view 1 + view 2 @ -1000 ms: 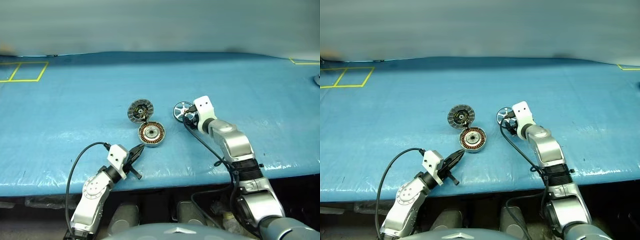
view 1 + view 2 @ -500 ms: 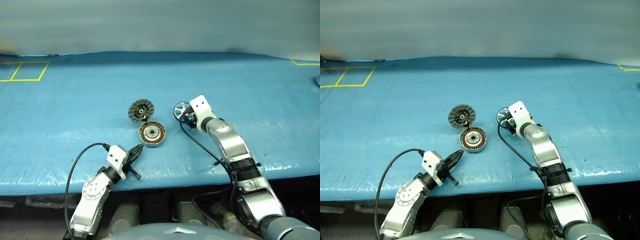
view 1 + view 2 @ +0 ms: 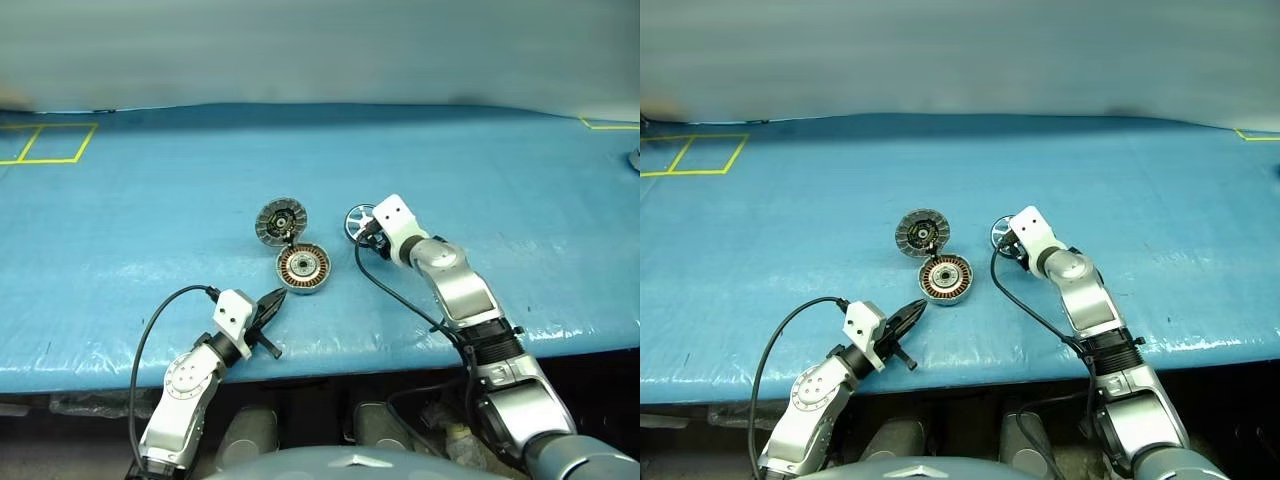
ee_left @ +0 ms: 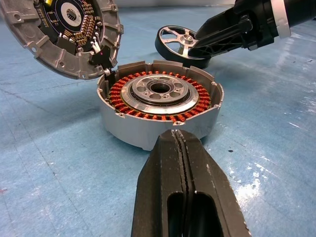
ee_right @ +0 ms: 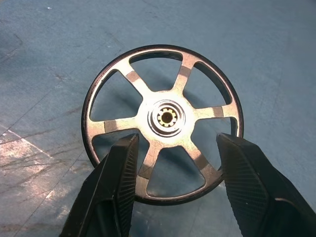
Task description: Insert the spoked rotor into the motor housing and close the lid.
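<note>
On the table [image 3: 120, 220], the motor housing [image 3: 303, 268] was placed near the front edge, with the lid [image 3: 281, 220] set just behind it and slightly to its left, tilted and touching the housing's rear rim. The spoked rotor [image 3: 361, 221] was set at a tilt to the right of the lid, apart from both. The right gripper [image 5: 173, 163] was positioned over the rotor's near side with its 2 fingers spread, and the left gripper [image 3: 275, 303] was held just in front of the housing, fingers together.
</note>
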Tool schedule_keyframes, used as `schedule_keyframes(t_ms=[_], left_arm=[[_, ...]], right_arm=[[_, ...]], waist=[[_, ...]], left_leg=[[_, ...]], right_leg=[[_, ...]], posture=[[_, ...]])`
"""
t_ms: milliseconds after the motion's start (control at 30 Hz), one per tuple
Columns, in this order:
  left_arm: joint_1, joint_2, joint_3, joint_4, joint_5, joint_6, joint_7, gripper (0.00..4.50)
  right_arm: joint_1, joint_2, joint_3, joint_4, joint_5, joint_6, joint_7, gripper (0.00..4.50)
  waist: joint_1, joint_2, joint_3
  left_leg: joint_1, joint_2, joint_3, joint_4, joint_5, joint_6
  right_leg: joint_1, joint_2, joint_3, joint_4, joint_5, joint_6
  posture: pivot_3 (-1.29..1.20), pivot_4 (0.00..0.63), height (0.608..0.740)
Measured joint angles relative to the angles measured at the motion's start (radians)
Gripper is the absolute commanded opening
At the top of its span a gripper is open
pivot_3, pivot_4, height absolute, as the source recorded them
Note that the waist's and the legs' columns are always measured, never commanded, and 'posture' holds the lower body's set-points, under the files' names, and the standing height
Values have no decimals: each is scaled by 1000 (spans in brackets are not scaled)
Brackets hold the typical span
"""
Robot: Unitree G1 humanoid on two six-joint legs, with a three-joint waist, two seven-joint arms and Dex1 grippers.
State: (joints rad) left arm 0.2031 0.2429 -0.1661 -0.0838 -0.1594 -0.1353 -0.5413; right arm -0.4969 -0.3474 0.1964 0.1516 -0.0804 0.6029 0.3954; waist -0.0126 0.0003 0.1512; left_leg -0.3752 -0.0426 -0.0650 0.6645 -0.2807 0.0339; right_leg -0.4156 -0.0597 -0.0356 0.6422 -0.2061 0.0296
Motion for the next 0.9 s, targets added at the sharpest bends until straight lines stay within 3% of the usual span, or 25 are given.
schedule_keyframes(t_ms=[167, 400, 600, 767, 900], left_arm=[[-1, -1, 0, 0, 1, 0, 4, 0], [1, -2, 0, 0, 2, 0, 18, 0], [5, -2, -1, 0, 3, 0, 18, 0], [4, -2, -2, 0, 3, 0, 18, 0], [2, -1, -2, 0, 3, 0, 17, 0]], right_arm=[[-41, 25, -21, 52, 29, 23, 31, 2616], [-55, 39, -45, 45, 52, 82, 42, 1217], [-15, 50, -56, -16, 52, 108, 11, 1216], [111, 62, -68, -226, 64, 169, -10, 1123], [190, -11, -48, -411, 56, 224, 2, 31]], waist=[[0, 0, 0], [0, 0, -1], [2, 0, -1], [3, 0, -1], [3, 1, 0]], left_leg=[[0, 0, 0, 0, 0, 0], [2, 0, 0, 0, 0, 0], [1, 0, 0, 0, 0, 0], [0, 0, -1, 0, -1, 1], [-1, 0, -1, 0, -1, 1]], right_leg=[[0, 0, 0, 0, 0, 0], [1, -1, 1, 0, 0, 0], [1, -1, 1, 0, 0, 0], [0, -1, 1, -1, 0, 0], [-1, -1, 0, -1, 0, 1]], posture=[[0, 150, 740], [0, 150, 740], [0, 150, 740], [0, 150, 740], [0, 150, 740]])
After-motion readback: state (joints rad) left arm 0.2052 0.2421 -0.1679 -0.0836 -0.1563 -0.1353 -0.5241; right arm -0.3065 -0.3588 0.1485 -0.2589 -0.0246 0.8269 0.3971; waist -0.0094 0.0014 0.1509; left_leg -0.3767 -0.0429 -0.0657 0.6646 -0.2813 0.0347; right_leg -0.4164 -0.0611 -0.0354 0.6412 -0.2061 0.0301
